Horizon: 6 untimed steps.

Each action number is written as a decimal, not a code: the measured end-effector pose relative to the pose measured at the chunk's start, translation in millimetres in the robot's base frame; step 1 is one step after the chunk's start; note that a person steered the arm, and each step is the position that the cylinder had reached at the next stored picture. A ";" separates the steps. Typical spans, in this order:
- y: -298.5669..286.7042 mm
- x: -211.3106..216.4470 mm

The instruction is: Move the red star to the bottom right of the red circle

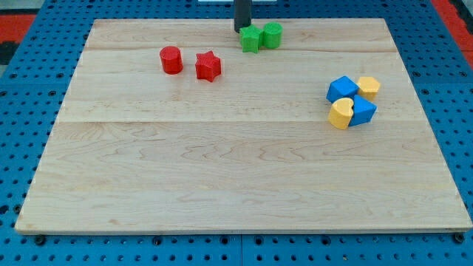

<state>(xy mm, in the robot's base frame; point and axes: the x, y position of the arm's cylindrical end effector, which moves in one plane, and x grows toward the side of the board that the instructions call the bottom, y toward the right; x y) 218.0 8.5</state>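
The red star (pixel 208 66) lies on the wooden board near the view's top left of centre. The red circle (pixel 171 60) stands just to its left, a small gap between them. The star sits to the right of the circle and only slightly lower. My tip (pixel 242 29) comes down from the view's top edge and ends just left of a green star-like block (pixel 251 39), touching or nearly touching it. The tip is up and to the right of the red star, well apart from it.
A green cylinder (pixel 272 35) touches the green block's right side. At the view's right is a cluster: a blue cube (pixel 342 89), a yellow block (pixel 368 86), a yellow heart (pixel 341 113) and a blue block (pixel 363 111). The board (pixel 222 185) lies on blue pegboard.
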 end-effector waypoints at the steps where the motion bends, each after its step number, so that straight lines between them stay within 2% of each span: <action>1: -1.5 10.8; 2: -13.8 56.0; 3: -18.9 77.2; 6: -17.7 102.2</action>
